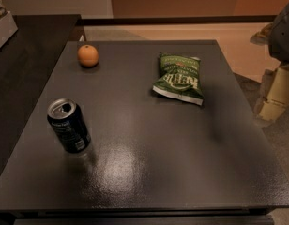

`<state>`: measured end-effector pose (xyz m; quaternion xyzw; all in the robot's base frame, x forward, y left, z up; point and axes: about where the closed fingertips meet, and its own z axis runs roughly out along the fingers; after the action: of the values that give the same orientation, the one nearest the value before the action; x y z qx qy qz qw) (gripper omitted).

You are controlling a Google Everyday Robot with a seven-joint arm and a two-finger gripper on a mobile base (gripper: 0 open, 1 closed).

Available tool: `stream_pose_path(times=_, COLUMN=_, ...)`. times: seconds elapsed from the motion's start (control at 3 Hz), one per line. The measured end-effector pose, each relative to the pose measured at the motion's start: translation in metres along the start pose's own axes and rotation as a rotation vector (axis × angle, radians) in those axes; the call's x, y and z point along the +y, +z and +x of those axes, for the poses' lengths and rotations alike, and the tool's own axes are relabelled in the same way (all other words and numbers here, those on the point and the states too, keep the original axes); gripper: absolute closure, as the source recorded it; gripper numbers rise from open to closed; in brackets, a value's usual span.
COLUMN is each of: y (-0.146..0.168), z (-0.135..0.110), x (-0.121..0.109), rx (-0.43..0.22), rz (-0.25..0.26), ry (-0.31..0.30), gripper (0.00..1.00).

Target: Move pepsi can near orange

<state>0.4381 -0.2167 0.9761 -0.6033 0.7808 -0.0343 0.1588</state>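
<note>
The pepsi can [68, 125] stands upright on the dark grey table [149, 144], near its front left. It is navy-black with a silver top and pale print. The orange [88, 56] sits at the table's far left corner, well behind the can and apart from it. My gripper [275, 95] is at the right edge of the view, off the table's right side and far from the can and the orange. It holds nothing that I can see.
A green crisp bag [178, 78] lies flat on the table's far right part. A black counter [27, 64] runs along the left side. Tan floor [182, 32] lies behind the table.
</note>
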Motion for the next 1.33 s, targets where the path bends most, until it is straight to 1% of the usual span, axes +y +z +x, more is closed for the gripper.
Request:
stream_pose_path(times=0.33, y=0.000, z=-0.001, x=0.000, rx=-0.003, rz=0.003, ry=-0.001, gripper=0.00)
stream_pose_path(times=0.67, y=0.003, z=-0.018, x=0.005, rx=-0.078, rz=0.002, ry=-0.036, gripper=0.00)
stream_pose_path(times=1.0, y=0.014, z=-0.056, x=0.025, rx=-0.191, rz=-0.012, ry=-0.124, gripper=0.00)
stream_pose_path(times=1.33, y=0.029, z=-0.099, x=0.048, rx=-0.263, rz=-0.042, ry=-0.205, gripper=0.00)
